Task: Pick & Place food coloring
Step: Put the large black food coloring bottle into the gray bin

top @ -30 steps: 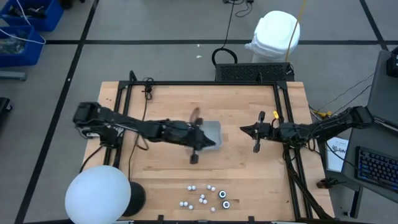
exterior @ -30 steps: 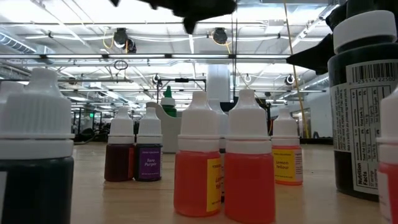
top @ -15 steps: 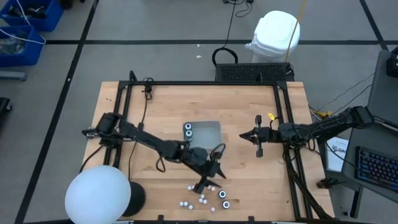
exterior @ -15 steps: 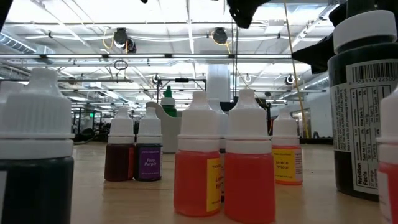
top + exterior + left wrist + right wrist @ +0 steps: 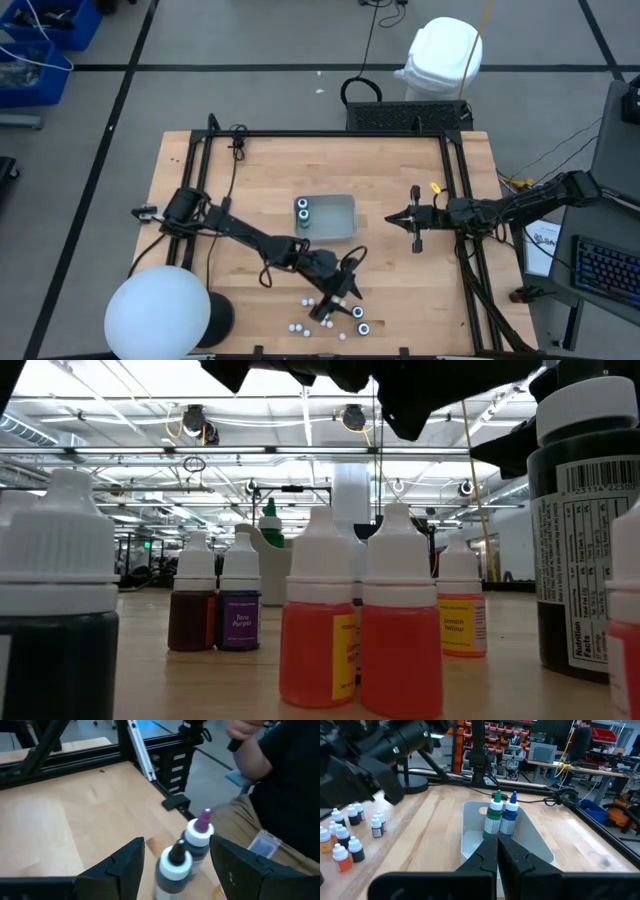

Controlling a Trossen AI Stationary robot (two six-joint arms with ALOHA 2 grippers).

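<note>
Now, counting from above, two larger bottles (image 5: 303, 211) with ringed tops are standing inside the grey tray (image 5: 340, 216), in its corner nearest the left arm's base; the right wrist view is showing them as one green and one blue, touching each other. Near the front edge of the worktop (image 5: 250, 180), well apart from the tray, about ten small white-capped bottles (image 5: 318, 318) are standing loosely together, and two more dark bottles with ringed tops (image 5: 361, 320) are standing at that group's side, toward the right arm. In the low view several small ones are showing red, orange, purple and dark liquid.

The left gripper (image 5: 338, 298) is hanging over this group, between it and the tray, and its fingers (image 5: 125, 865) are standing spread with nothing between the pads; two of the larger dark bottles are showing just beyond them. The arm is partly covering the group from above.

The right gripper (image 5: 414, 232) is waiting beside the tray, toward the right arm's base, with its fingers pressed together and empty.

Around the group, a white globe lamp (image 5: 158, 312) is standing at the worktop's front corner beside the left arm. A person (image 5: 280, 785) in dark clothes is sitting just beyond the worktop's edge.
</note>
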